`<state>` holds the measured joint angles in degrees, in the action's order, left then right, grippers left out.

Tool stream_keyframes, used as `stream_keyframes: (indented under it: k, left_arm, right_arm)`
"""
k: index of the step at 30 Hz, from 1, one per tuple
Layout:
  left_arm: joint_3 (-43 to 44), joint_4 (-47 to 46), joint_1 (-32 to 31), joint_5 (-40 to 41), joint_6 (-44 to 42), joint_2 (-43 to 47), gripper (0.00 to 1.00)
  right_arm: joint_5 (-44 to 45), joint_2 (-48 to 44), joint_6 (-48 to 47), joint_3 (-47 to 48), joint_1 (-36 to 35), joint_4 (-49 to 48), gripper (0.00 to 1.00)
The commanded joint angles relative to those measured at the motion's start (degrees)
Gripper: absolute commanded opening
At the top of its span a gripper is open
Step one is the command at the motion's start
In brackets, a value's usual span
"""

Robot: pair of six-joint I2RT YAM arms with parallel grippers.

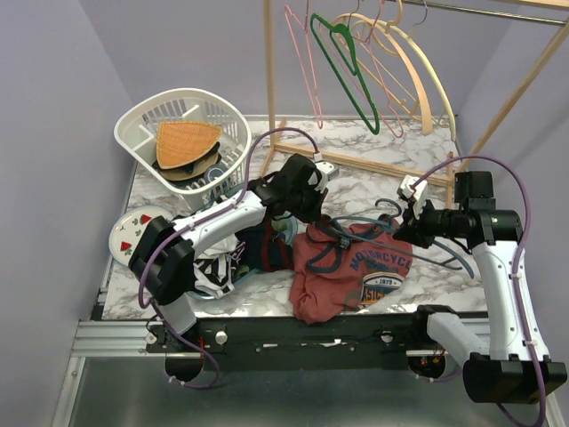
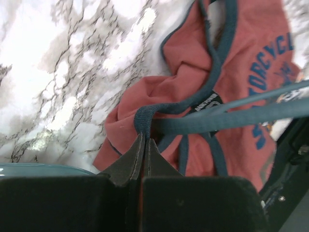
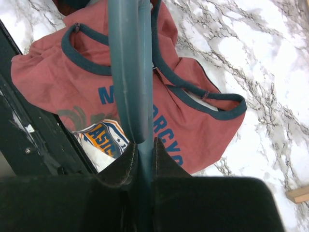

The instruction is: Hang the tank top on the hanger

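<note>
- You work on a marbled worktop (image 1: pixel 418 151) walled in lilac. A wooden rack (image 1: pixel 268 80) stands along the far edge, with a green hanger (image 1: pixel 342 77) among those hung on it.
- A white basket (image 1: pixel 142 151) sits at the far-left corner and a plate (image 1: pixel 124 236) at the left edge.
- The tank top (image 1: pixel 351 271) lies crumpled at the middle of the near edge. A striped garment (image 1: pixel 213 267) lies just left of it.
- Only the left wrist view shows your left gripper's (image 2: pixel 145 141) grip: jaws pressed together on the shirt's navy trim.
- Only the right wrist view shows your right gripper (image 3: pixel 144 145) clamped on the hanger (image 3: pixel 129 72), which crosses above the chest lettering.
- The top view shows both arms reaching in over the shirt, left from the left edge, right from the right. The fingertips are too small to read there.
</note>
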<state>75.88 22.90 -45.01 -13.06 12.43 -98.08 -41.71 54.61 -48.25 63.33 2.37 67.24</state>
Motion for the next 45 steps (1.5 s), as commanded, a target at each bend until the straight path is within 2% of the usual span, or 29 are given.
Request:
stream_keyframes:
  k: [1, 9, 15, 19, 27, 35, 37, 38, 39, 41, 42, 45]
  left_arm:
    - [2.7, 0.5, -0.2, -5.5, -0.7, 5.5, 0.02]
    - [7.4, 3.3, -0.2, -10.7, -0.7, 8.1, 0.02]
    - [12.4, 9.6, -0.3, -7.6, -4.9, 7.1, 0.02]
    - [14.0, 8.4, -0.3, -10.7, -3.3, 6.6, 0.02]
    - [21.4, 9.9, -1.4, -13.0, -2.9, 7.6, 0.02]
    - [19.5, 9.6, -2.8, -14.5, -3.1, 9.6, 0.04]
    - [17.6, 9.2, -2.8, -14.5, -3.5, 10.7, 0.09]
    - [17.0, 9.2, -2.8, -14.4, -4.1, 11.2, 0.15]
    - [16.1, 9.4, -2.8, -14.2, -4.4, 12.3, 0.30]
    - [14.7, 9.4, -2.8, -12.0, -6.6, 13.9, 0.48]
    - [13.3, 9.2, -2.7, -11.5, -7.7, 16.0, 0.63]
    - [9.0, 7.4, -2.6, -7.9, -12.2, 21.6, 0.81]
  right_arm:
    - [-4.2, 2.2, -1.5, 0.7, 0.4, -1.6, 0.01]
    - [-9.5, 7.0, -4.6, 4.5, 0.4, -2.0, 0.01]
    - [-8.5, 7.4, -7.3, 9.3, 0.4, 0.1, 0.01]
    - [-15.8, 9.2, -10.8, 11.0, 0.4, 3.6, 0.01]
    - [-22.0, 14.5, -14.9, 11.8, 0.4, 5.3, 0.01]
    - [-25.7, 14.6, -12.5, 11.9, 0.4, -0.4, 0.01]
    - [-27.3, 13.7, -12.0, 10.0, 0.4, -3.3, 0.01]
    - [-27.7, 13.4, -11.2, 9.2, 0.4, -4.4, 0.01]
    - [-28.1, 13.3, -11.3, 8.7, 0.4, -5.5, 0.01]
    - [-28.3, 12.7, -10.6, 7.2, 0.4, -6.7, 0.01]
    - [-28.6, 12.5, -10.7, 6.7, 0.4, -7.4, 0.01]
    - [-29.3, 11.9, -11.3, 4.2, 0.4, -8.4, 0.01]
